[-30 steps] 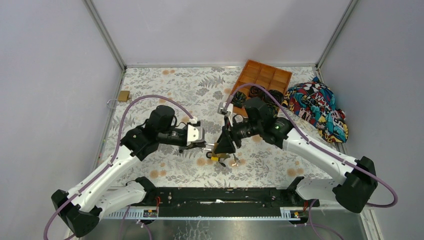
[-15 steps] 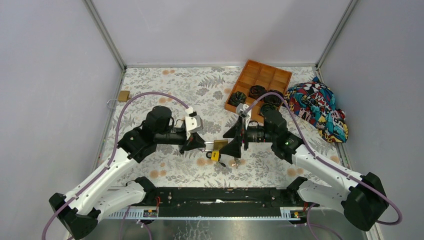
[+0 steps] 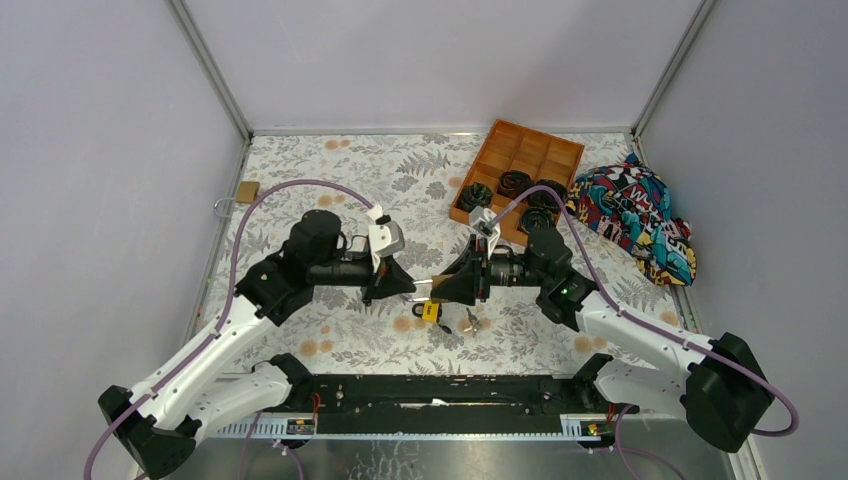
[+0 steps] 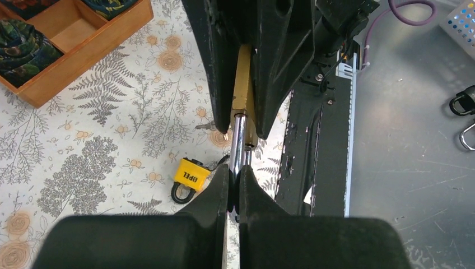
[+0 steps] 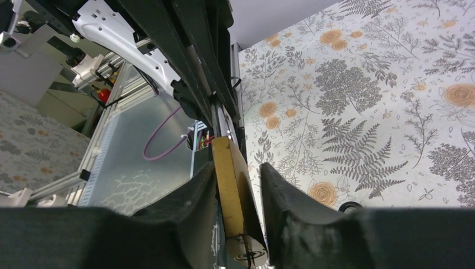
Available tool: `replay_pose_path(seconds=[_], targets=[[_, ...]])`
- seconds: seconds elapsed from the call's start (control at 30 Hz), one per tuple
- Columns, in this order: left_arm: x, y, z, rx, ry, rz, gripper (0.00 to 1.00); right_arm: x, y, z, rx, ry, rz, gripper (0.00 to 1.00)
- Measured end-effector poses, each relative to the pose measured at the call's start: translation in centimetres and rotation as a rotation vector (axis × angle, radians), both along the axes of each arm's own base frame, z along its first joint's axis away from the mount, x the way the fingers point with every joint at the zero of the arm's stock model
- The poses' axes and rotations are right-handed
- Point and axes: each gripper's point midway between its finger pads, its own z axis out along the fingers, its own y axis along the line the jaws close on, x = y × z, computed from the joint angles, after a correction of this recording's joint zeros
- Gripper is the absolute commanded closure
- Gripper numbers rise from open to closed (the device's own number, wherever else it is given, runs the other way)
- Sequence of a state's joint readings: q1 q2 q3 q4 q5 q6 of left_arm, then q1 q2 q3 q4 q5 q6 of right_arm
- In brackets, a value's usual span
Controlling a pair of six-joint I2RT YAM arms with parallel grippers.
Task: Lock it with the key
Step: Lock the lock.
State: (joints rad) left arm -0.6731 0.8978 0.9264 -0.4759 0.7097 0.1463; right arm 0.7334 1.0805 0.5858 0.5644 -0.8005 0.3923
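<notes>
A brass padlock (image 4: 242,78) hangs in the air between my two grippers, above the floral table. My left gripper (image 4: 234,176) is shut on its silver shackle (image 4: 239,140). My right gripper (image 5: 238,174) comes from the opposite side with its fingers (image 4: 280,56) closing on the brass body (image 5: 227,179). The round keyway face (image 5: 246,249) shows at the bottom of the right wrist view. A yellow key tag (image 3: 430,311) with a black ring lies on the table under the lock. A small silver key (image 3: 468,321) lies beside it, apart from both grippers.
A second brass padlock (image 3: 247,190) lies at the table's far left edge. A wooden compartment tray (image 3: 520,160) with black coils stands at the back right, next to a colourful cloth (image 3: 635,215). The black rail (image 3: 440,392) runs along the near edge.
My right gripper turned a little to level and closed partway on the lock body. The padlock now sits higher and level. My left gripper stayed shut on the shackle.
</notes>
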Motion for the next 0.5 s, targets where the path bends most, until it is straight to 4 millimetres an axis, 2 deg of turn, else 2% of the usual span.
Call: replay_pose_path(seconds=[0.07, 0.13, 0.23, 0.33, 0.37, 0.47, 0.5], targets=[[-0.1, -0.1, 0.1, -0.01, 0.018, 0.003, 1.0, 0.0, 0.1, 0.1, 0.004, 0.004, -0.001, 0.46], [-0.1, -0.3, 0.4, -0.024, 0.02, 0.002, 1.0, 0.1, 0.1, 0.1, 0.008, 0.006, -0.003, 0.49], [-0.2, -0.5, 0.9, -0.046, 0.021, -0.004, 1.0, 0.2, 0.2, 0.4, 0.016, 0.004, -0.009, 0.65], [0.0, -0.5, 1.0, -0.048, 0.023, 0.007, 1.0, -0.1, 0.2, 0.6, 0.025, 0.003, 0.008, 0.96], [0.2, -0.5, 1.0, -0.046, 0.024, 0.015, 1.0, -0.5, 0.2, 0.9, 0.033, -0.001, 0.027, 1.0], [-0.1, -0.5, 1.3, -0.059, 0.033, 0.007, 1.0, -0.8, 0.2, 1.3, 0.043, 0.0, 0.037, 1.0], [-0.2, -0.5, 1.4, -0.063, 0.037, 0.006, 0.9, -0.8, 0.1, 1.4, 0.046, 0.002, 0.036, 1.0]])
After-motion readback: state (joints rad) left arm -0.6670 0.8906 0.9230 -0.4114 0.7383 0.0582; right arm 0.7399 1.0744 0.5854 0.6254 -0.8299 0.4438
